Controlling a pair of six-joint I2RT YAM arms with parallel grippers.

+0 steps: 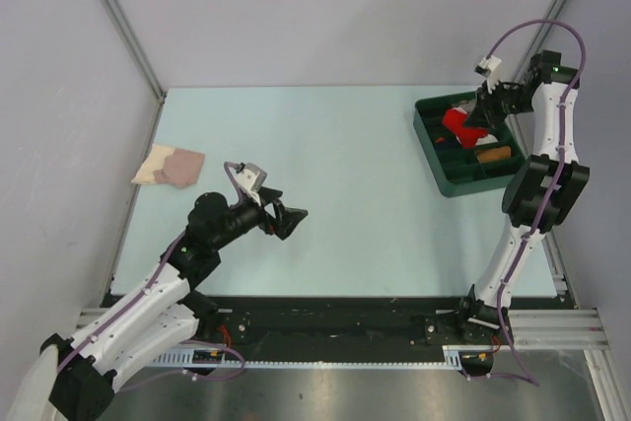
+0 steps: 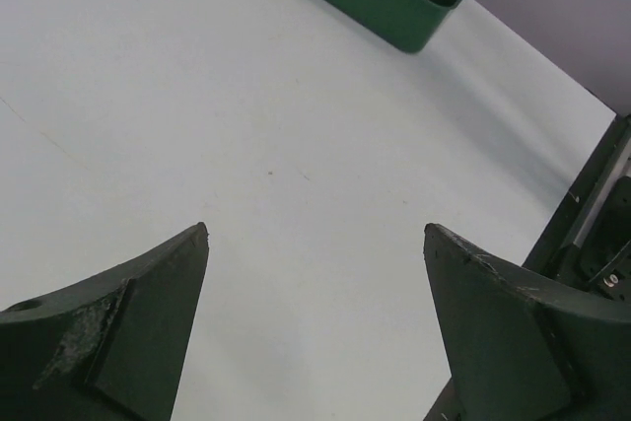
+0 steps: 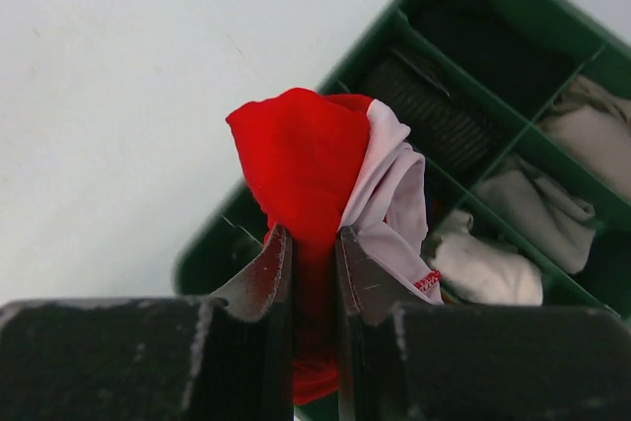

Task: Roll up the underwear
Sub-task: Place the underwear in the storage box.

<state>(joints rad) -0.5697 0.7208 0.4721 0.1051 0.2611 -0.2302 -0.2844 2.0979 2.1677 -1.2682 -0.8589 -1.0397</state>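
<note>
Right hand [image 3: 311, 244]: clamping down tight on the red underwear [image 3: 301, 155], fingers squeezing the bunched fabric
Underwear: sticking out past the fingertips, hovering over the green tray [image 1: 429, 145], some white fabric showing on one side
Left hand [image 2: 315, 234]: sitting with fingers spread wide over bare tabletop [image 2: 246, 96], gripping nothing
Folded cloth [image 1: 170, 165]: lying way off by the tabletop's left edge

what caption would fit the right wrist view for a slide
The right gripper pinches the red underwear with white trim, held over a green divided tray of other folded garments.
</note>
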